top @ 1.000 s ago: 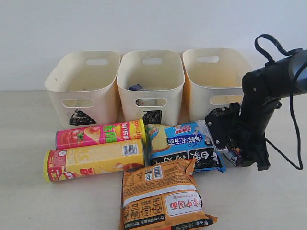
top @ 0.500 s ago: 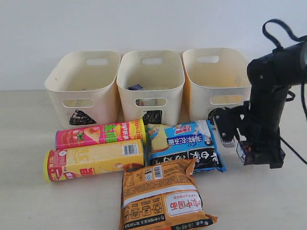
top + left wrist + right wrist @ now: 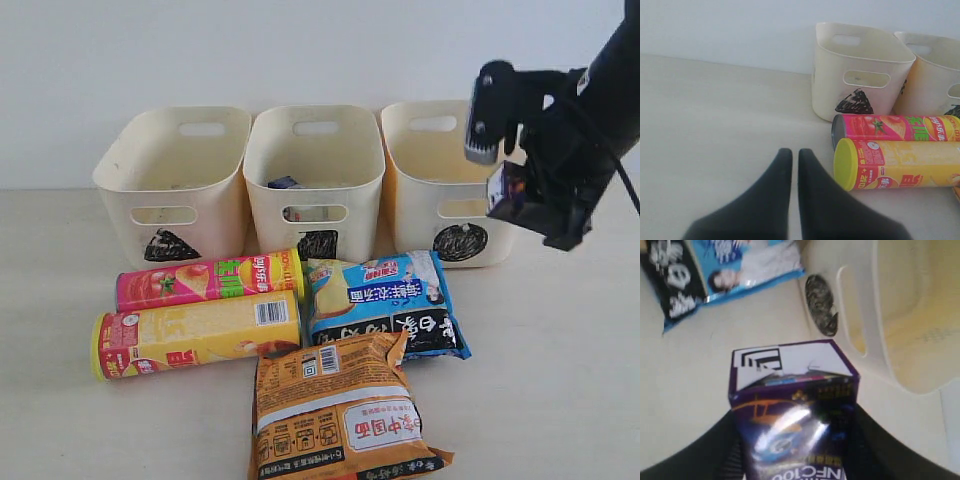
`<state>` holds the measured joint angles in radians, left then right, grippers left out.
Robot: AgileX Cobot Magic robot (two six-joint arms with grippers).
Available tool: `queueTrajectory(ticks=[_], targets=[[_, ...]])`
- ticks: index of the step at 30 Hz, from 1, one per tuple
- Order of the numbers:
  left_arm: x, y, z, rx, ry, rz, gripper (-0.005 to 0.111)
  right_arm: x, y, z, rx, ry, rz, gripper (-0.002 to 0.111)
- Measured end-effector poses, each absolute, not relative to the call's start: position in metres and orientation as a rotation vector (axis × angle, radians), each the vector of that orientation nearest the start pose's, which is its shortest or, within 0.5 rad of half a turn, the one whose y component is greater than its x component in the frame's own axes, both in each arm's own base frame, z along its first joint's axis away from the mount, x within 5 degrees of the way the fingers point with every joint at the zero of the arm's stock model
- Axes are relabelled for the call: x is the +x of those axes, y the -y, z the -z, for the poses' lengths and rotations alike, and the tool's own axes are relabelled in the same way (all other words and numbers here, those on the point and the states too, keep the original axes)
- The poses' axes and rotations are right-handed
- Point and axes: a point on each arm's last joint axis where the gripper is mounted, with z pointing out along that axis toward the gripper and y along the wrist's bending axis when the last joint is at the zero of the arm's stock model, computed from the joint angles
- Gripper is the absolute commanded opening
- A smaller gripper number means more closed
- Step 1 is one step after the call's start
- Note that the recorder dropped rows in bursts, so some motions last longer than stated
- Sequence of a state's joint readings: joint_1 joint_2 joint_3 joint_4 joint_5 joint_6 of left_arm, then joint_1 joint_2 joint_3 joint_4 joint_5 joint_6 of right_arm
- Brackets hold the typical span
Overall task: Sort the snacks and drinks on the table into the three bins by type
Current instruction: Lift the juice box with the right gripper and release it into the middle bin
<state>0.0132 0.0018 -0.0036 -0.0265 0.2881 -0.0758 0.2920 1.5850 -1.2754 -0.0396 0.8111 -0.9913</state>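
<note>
Pale wall [image 3: 300, 50] runs behind a beige table [image 3: 560, 380]. Up in the air near the right end of the far edge, the right claw [image 3: 522, 200] is clamped on the purple carton [image 3: 792, 410], one finger on each narrow side. The carton's white barcoded end points away from the wrist. It hangs clear of the table, just beside the outer front corner of the right bin [image 3: 425, 215] and about level with its rim. It does not look to be over the opening.

The carton should be light and fairly stiff. Its glossy faces look slippery and its walls would dent under a hard squeeze. A moderate pinch across the middle of the body, as it is held now, seems the safe hold.

Next along the far edge is the middle bin [image 3: 315, 165], where something small and blue-white shows inside, perhaps the other drink. The left bin [image 3: 172, 180] is beyond it.

In front of the bins lies the blue packet [image 3: 385, 305], with the orange packet [image 3: 340, 410] at the near edge. The pink can [image 3: 210, 280] and yellow can [image 3: 195, 333] lie side by side towards the left edge.

The left claw [image 3: 791, 155] hovers well above the left part of the table, its fingers pressed together on nothing.
</note>
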Motion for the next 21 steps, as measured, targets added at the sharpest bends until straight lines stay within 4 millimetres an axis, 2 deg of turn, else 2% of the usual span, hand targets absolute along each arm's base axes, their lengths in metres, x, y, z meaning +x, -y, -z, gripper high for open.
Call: queueTrajectory(ticks=[4, 12, 16, 21], targets=[[0.055, 0.000, -0.188, -0.096, -1.768, 0.070, 0.004, 0.323, -0.108, -0.312, -1.324, -2.063, 0.093, 0.000], [0.055, 0.000, -0.188, -0.096, -1.768, 0.070, 0.004, 0.340, -0.129, -0.337, -0.712, -1.955, -0.330, 0.000], [0.055, 0.000, -0.188, -0.096, -1.768, 0.070, 0.004, 0.354, -0.136, -0.329, -0.600, -1.936, -0.396, 0.000], [0.055, 0.000, -0.188, -0.096, -1.768, 0.070, 0.004, 0.365, -0.160, -0.310, -0.696, -1.881, -0.313, 0.000]])
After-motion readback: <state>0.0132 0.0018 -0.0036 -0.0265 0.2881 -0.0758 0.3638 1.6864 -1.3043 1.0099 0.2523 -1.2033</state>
